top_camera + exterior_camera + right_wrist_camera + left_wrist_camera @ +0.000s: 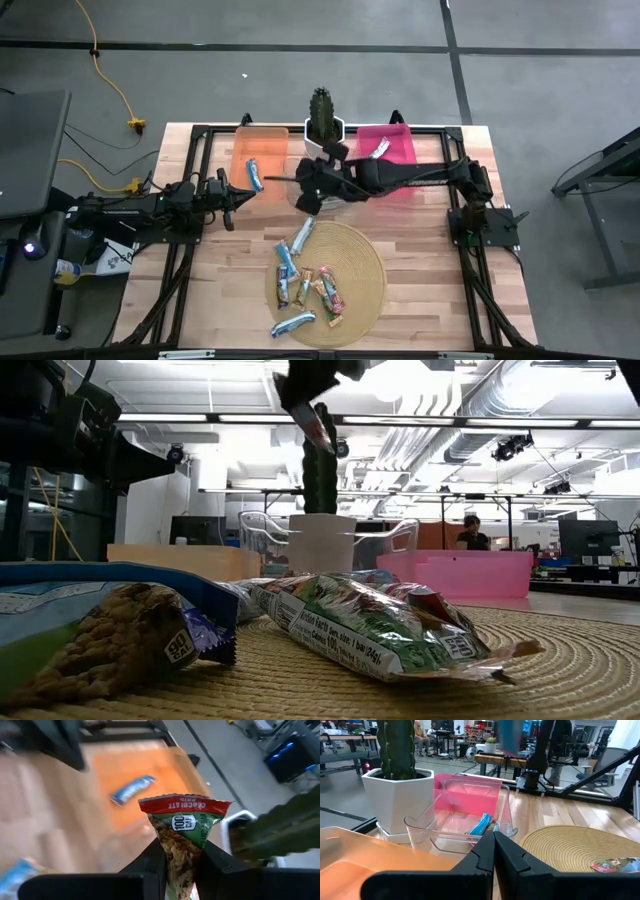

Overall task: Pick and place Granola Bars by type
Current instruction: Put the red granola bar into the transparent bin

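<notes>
Potted cactus (321,115) between bins (262,152)

The left hand (494,851) has its two dark fingers pressed together, with nothing between them. Just beyond their tips stands a clear bin (457,822) holding a blue-wrapped bar (480,825) and a small red one touching it. Behind the clear bin is a pink bin (465,792). Beside the clear bin a white pot (395,797) carries a green cactus (397,747). An orange bin (375,855) lies nearer than the pot. On the clear bin's other side, a round woven mat (570,847) rests on the wooden desk (560,815), a red-wrapped bar (615,865) on its edge.
</notes>
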You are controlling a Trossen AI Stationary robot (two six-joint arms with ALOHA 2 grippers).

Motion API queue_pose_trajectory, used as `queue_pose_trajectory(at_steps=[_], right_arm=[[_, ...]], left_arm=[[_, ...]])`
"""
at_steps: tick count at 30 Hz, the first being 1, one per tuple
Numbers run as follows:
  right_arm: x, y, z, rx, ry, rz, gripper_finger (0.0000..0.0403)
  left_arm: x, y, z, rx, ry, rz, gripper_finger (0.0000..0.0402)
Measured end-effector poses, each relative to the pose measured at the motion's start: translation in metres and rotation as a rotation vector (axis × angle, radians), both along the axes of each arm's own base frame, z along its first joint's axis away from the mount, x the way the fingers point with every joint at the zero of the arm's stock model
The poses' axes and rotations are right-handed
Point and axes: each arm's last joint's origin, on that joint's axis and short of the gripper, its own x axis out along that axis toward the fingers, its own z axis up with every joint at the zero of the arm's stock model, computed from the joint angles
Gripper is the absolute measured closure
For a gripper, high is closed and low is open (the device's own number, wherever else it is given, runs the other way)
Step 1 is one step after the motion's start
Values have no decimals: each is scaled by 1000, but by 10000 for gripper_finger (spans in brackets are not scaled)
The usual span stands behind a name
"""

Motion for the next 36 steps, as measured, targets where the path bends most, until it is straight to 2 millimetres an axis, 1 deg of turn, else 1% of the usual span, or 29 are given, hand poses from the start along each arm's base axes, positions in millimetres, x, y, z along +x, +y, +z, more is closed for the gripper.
queue_pose_trajectory(at_steps=[4,10,15,19,22,28,36], right_arm=[[-2,-27,-3,-21,80,18,344],[-6,-69,-4,25,118,37,344],[-10,-91,-6,90,123,88,344],[-10,-99,-10,128,161,195,344],[-8,-105,-22,146,223,268,344],[1,-116,-51,169,335,307,344],[13,-121,-96,250,462,331,344]], left_arm=[[0,0,0,0,0,0,400],[0,0,0,0,0,0,400],[0,0,0,0,0,0,400],[0,0,0,0,0,0,400],[0,0,0,0,0,0,400],[0,0,0,0,0,0,400],[0,0,0,0,0,0,400]])
